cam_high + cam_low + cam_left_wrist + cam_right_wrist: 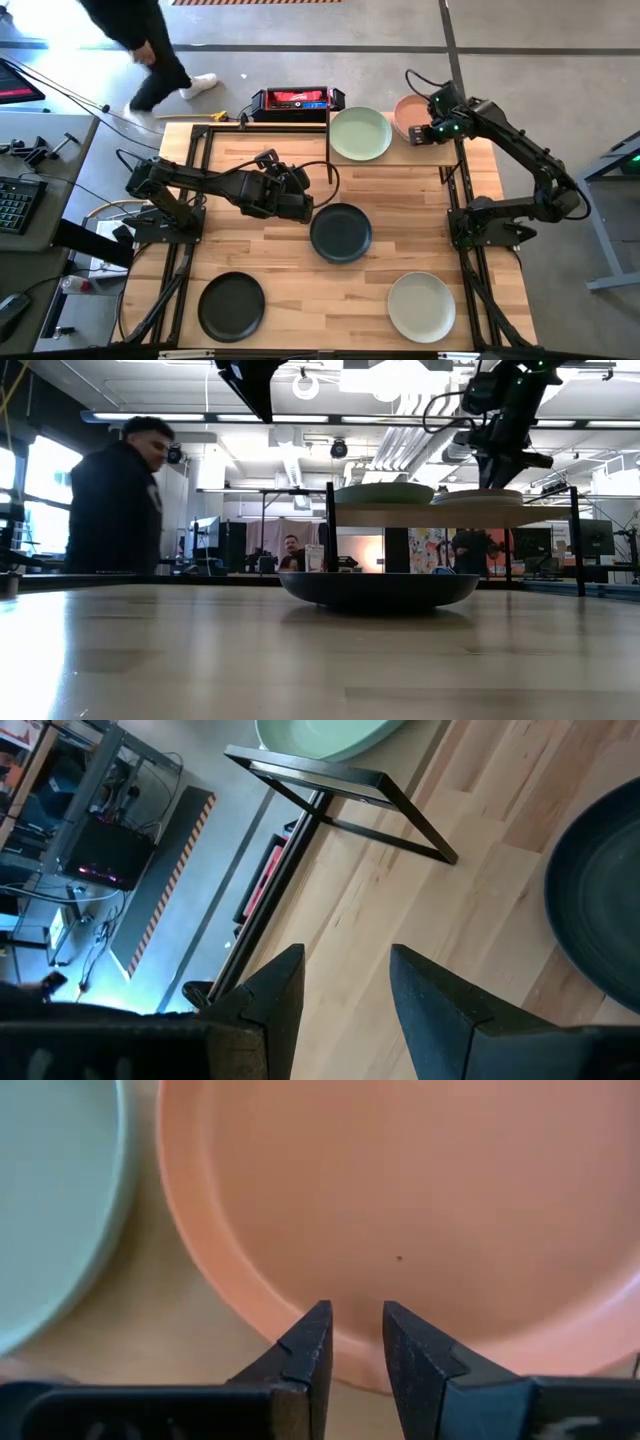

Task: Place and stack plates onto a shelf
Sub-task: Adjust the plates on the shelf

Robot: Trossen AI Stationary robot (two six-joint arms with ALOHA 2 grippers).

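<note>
Over the shelf [345, 160] at the far bench [400, 240] edge, right hand [356, 1342] is hanging just above the peach plate [420, 1210], fingers narrowly parted at its near rim, gripping nothing; pale green plate [360, 133] is sitting beside it on the shelf. Left hand [345, 990] is hovering partly open mid-bench, dark teal plate [341, 232] lying just beside it.

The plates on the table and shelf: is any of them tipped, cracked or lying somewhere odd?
Nothing stands out. The pale green plate and the peach plate sit flat side by side on the shelf; the dark teal plate, black plate and grey-green plate lie flat on the table.
</note>
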